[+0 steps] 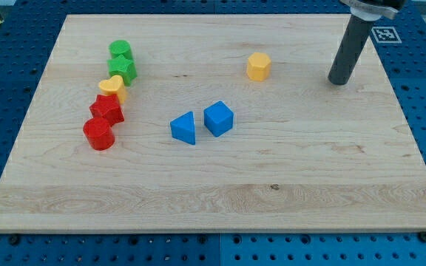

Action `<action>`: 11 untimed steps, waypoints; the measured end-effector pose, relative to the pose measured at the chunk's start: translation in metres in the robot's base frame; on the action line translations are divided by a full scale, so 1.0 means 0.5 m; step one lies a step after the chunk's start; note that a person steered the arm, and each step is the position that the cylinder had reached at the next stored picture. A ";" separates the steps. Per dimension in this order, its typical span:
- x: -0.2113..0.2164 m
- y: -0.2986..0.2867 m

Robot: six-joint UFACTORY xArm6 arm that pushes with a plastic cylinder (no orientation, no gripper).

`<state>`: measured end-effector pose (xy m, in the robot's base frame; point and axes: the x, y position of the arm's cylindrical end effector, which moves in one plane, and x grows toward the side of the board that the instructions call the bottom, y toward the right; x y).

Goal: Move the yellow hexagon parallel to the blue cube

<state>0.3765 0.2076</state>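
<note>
The yellow hexagon [258, 66] lies in the upper middle of the wooden board [213, 177]. The blue cube [218, 118] sits near the board's centre, below and to the left of the hexagon. A blue triangular block [184, 128] lies just left of the cube. My tip [338, 80] rests on the board at the upper right, well to the right of the yellow hexagon and apart from it.
At the view's left a column of blocks runs downward: a green cylinder [119, 50], a green star [123, 69], a yellow heart [112, 86], a red star [107, 109] and a red cylinder [98, 134]. A blue pegboard [420, 89] surrounds the board.
</note>
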 end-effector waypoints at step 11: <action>-0.030 -0.369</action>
